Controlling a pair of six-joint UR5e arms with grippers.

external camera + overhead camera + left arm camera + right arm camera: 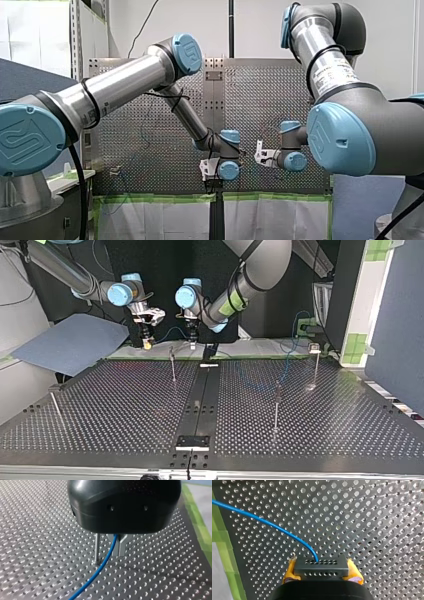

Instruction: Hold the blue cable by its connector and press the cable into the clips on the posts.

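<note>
Most of the clipping looks undone: my right gripper (321,570) pinches the connector (321,566) between yellow pads, the blue cable (262,521) arcs toward my left gripper (192,343) (between its fingers), and the posts (276,407) wait.

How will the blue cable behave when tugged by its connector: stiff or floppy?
Likely floppy: the blue cable curves away from the connector and trails toward the table. Probably light, since it looks thin. The connector, clamped in my right gripper's jaws, looks rigid and unlikely to slip.
</note>
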